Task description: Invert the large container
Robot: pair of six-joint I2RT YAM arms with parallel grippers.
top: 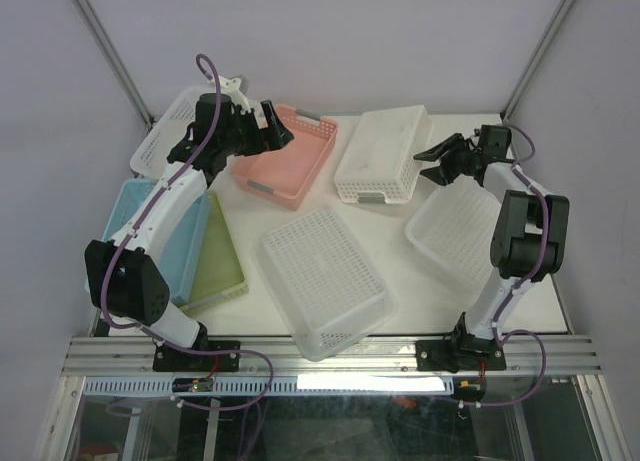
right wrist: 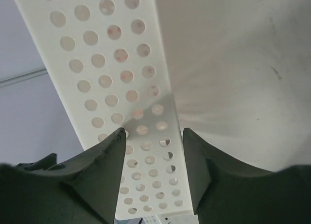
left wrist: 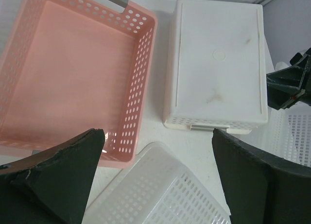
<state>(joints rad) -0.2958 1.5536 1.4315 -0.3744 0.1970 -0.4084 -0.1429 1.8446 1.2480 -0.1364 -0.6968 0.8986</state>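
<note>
The large white container [top: 380, 153] lies at the back middle of the table with its solid base facing up and its perforated walls below. It shows the same way in the left wrist view [left wrist: 218, 63]. My right gripper [top: 436, 167] is open and empty beside the container's right wall. In the right wrist view [right wrist: 153, 136] that perforated wall [right wrist: 112, 63] runs between the spread fingers. I cannot tell if they touch it. My left gripper [top: 275, 129] is open and empty above the pink basket [top: 285, 159]; its fingers [left wrist: 58, 175] frame the table below.
A translucent mesh basket [top: 322, 281] lies upside down at front centre. Another one [top: 455, 236] sits right, under the right arm. Blue [top: 185, 243] and green [top: 222, 261] trays lie left. A white basket [top: 168, 131] stands back left. The pink basket [left wrist: 73, 73] is upright.
</note>
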